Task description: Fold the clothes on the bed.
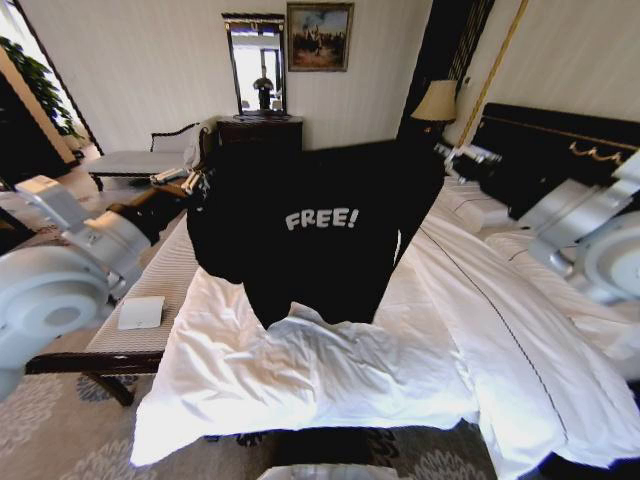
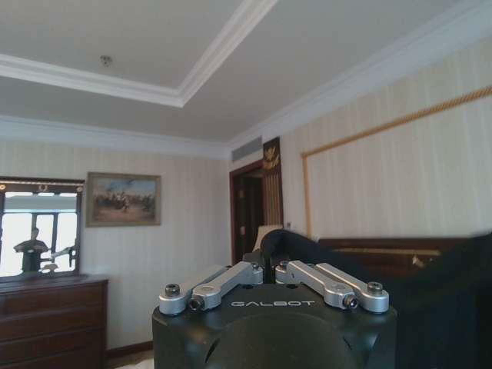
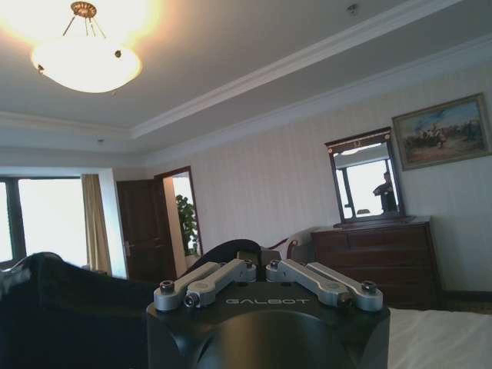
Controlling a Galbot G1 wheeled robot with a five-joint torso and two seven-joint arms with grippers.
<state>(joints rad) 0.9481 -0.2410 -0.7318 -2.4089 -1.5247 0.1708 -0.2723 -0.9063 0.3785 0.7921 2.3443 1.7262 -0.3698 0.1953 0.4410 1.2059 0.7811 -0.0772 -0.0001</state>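
Both claws are clamped on the T-shirt (image 1: 315,225): left claw (image 2: 269,270), right claw (image 3: 260,265). You've got it hanging spread above the bed's (image 1: 480,330) foot edge, likely to lay it flat.

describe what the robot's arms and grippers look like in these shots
Both arms are pale grey-white with rounded joint housings, the left arm and right arm. The left gripper and right gripper have glossy black bodies marked GALBOT in white, silver metal linkages and dark bolts.
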